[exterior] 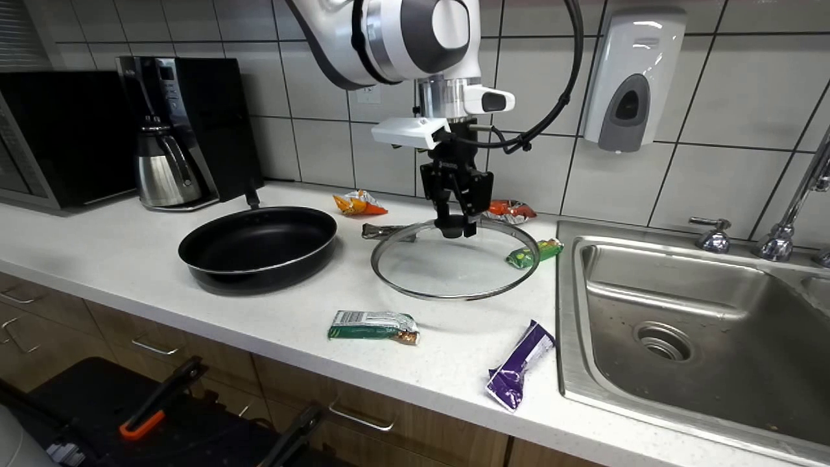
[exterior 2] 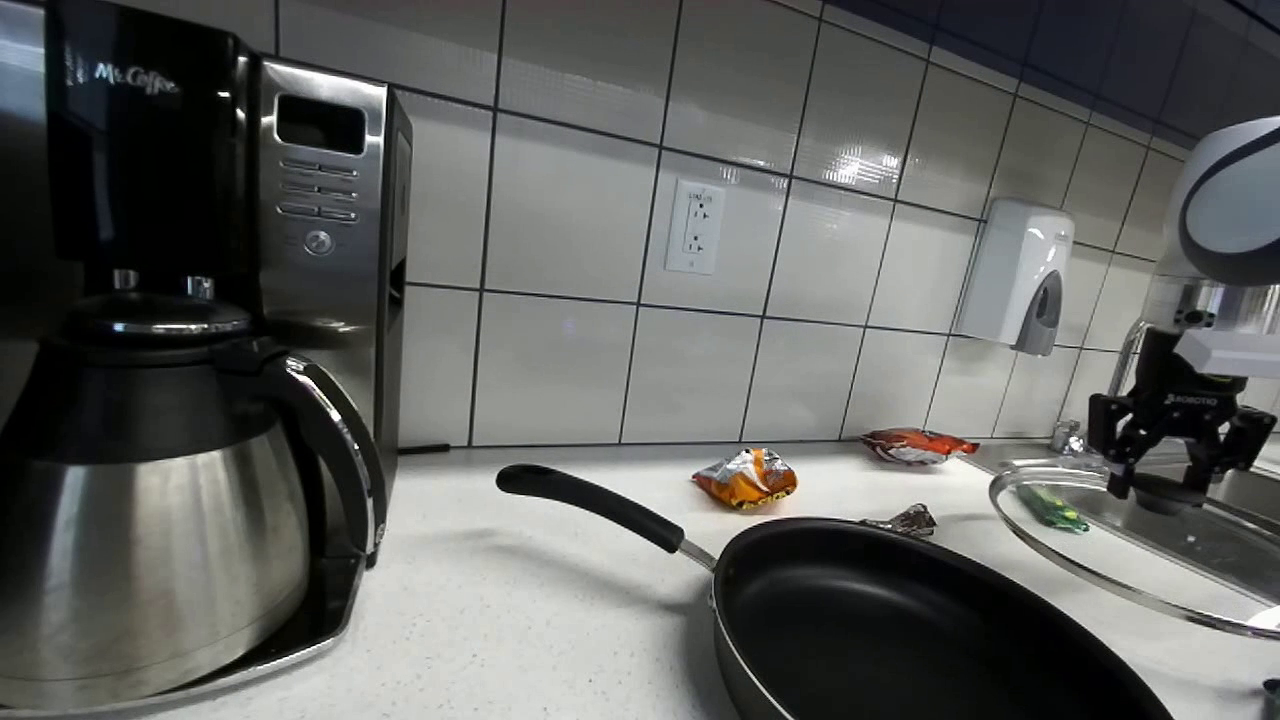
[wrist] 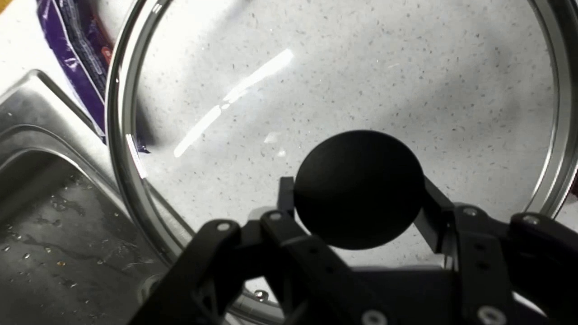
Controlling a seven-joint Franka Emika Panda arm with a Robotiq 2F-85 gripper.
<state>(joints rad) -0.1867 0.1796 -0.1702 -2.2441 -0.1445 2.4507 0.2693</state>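
Observation:
A clear glass lid [exterior: 447, 267] with a steel rim and a round black knob [wrist: 359, 189] is in all views. My gripper [exterior: 458, 224] is shut on the knob, a finger [wrist: 286, 194] pressing each side in the wrist view. The lid looks raised over the counter and slightly tilted. Its rim overlaps a green wrapped snack [exterior: 548, 251] and a brown wrapper [exterior: 382, 231] in an exterior view. A black frying pan [exterior: 262, 240] stands beside the lid, with its inside bare; its handle [exterior 2: 590, 505] points toward the wall.
A purple wrapper [exterior: 522, 363] and a green-white bar [exterior: 373, 326] lie nearer the counter's front edge. Orange [exterior: 360, 203] and red [exterior: 510, 211] snack bags lie by the wall. The steel sink [exterior: 570, 311] borders the counter; a coffee maker [exterior: 194, 130] stands past the pan.

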